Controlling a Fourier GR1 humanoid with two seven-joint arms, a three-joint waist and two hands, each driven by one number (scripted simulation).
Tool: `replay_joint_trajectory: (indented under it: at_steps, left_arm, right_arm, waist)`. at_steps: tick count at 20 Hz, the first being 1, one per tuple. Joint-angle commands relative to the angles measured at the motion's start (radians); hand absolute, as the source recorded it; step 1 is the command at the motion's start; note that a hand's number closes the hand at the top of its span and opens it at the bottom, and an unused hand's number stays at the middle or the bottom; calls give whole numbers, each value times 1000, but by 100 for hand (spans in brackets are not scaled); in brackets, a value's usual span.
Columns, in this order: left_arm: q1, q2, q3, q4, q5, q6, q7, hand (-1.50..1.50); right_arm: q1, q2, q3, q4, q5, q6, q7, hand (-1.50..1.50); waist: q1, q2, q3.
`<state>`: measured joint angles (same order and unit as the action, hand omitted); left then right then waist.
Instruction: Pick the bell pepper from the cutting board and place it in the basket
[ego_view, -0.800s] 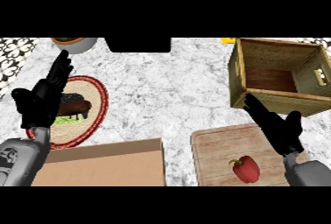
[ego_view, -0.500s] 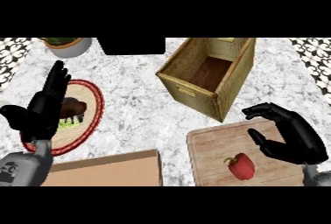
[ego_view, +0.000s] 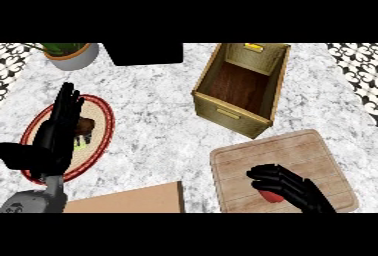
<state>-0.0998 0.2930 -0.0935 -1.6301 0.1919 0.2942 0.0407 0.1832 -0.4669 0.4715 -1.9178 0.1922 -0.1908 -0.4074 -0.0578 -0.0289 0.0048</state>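
1. Now your right hand (ego_view: 289, 186) lies over the pepper (ego_view: 272, 196) on the board (ego_view: 310, 155), fingers bent down across it. Only a sliver of red shows under them, so you cannot tell whether they have closed on it or merely cover it.
2. That top-down cover suits a round, slippery thing: fingers over the crown let the thumb come in from the side. The thumb is hidden, so judge the grasp as not yet proven.
3. Your pepper sits near the board's lower edge, well apart from the basket (ego_view: 232, 116), which stands just beyond the board's far corner with its mouth open upward. From there the carry looks short: up, forward, a little left, over the near wall.
4. Mind that near wall; it stands tall, so the pepper probably needs a clear lift before it travels.
5. Your left hand (ego_view: 55, 135) is held open at the left, fingers straight up, over the plate (ego_view: 100, 132). It is resting, out of the way.
6. A pot (ego_view: 74, 54) stands at the far left, and a cardboard box stands at the near edge; neither looks to be in the path.
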Motion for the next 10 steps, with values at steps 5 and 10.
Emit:
replay_joint_trajectory:
  at_steps: [5,10]
  left_arm:
    - [95,-33,2,-5,9,11,-47,0]
    - [94,-12,-2,-51,6,5,-21,0]
  right_arm:
    - [227,-71,-163,-173,383,-324,218,-150]
    - [407,-214,-239,-341,587,-221,439,-150]
  waist:
    - [-47,5,-16]
    - [-40,10,-18]
